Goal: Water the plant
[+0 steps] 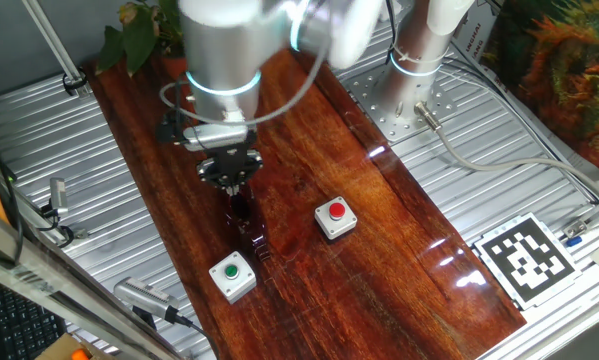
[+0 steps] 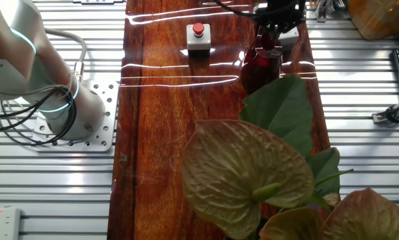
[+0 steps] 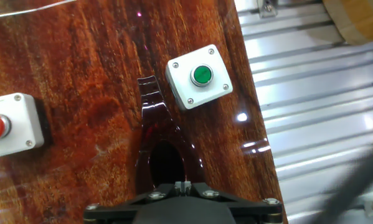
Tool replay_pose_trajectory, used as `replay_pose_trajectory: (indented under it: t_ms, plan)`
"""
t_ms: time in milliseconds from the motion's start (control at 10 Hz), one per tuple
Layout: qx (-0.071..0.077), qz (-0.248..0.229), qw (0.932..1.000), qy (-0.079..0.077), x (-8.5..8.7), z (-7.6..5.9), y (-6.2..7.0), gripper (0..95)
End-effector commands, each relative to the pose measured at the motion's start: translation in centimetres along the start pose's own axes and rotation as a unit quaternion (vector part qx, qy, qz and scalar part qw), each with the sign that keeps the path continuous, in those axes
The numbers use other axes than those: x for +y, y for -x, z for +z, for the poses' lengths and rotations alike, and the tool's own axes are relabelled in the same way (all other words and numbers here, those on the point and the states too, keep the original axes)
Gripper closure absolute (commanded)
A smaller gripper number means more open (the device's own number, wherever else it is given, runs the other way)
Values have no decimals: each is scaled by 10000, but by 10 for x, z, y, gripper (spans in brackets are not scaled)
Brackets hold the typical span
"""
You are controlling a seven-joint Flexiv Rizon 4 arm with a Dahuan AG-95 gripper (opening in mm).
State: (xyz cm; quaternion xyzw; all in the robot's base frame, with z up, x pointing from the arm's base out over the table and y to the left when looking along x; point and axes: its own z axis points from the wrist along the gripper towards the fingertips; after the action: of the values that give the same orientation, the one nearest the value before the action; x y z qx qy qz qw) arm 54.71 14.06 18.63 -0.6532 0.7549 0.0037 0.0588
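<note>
The plant [image 1: 129,38] stands at the far end of the wooden board, and only its green and yellowish leaves show behind the arm. Its broad leaves [image 2: 252,167] fill the foreground of the other fixed view; the pot is hidden. A dark red translucent vessel [image 1: 243,218] stands on the board near the two button boxes. It also shows in the other fixed view [image 2: 262,63] and in the hand view [image 3: 164,146], with its spout towards the green button. My gripper [image 1: 229,172] is right on top of it. The fingertips [image 3: 184,184] are pressed together on the vessel's near rim.
A red button box [image 1: 335,218] and a green button box [image 1: 232,275] sit on the wooden board [image 1: 309,130] beside the vessel. A black-and-white marker tag [image 1: 527,258] lies at the right. A printed orange-green picture lies at the far right. Metal slats flank the board.
</note>
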Motion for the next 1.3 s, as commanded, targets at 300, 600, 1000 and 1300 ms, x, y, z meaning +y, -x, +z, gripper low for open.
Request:
replay_pose_trajectory:
  t_ms: [300, 600, 1000, 1300]
  plan:
    - [69, -55, 9999, 148, 2, 8, 15, 950]
    - [85, -59, 9992, 386, 5, 13, 21, 570]
    - [73, -72, 9988, 488, 12, 24, 11, 380]
    - [79, -165, 9987, 469, 16, 30, 12, 380]
